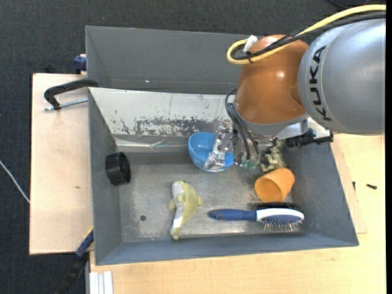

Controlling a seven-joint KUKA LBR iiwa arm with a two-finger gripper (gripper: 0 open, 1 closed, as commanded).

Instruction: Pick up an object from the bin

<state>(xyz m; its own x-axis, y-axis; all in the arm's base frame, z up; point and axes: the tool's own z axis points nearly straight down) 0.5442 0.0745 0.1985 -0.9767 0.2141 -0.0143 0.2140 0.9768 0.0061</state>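
- Blue round plastic bowl (201, 149) lies on the floor of the grey metal bin (101, 182), close to the back wall and about midway along it. The tool (222, 150) is down at its right rim.
- I cannot tell whether the tool is spread, pressed together or pinching the rim. The bowl seems to rest on the floor, so I judge that both grasp and lift are left to do.
- Edges: the back wall stands just behind the bowl, and an orange plastic cup (274, 184) lies near on the right.
- Open room: the yellow banana-shaped toy (182, 207), the blue-handled white brush (257, 215) and the black round cylinder (117, 168) lie well apart, so a straight lift looks unobstructed.
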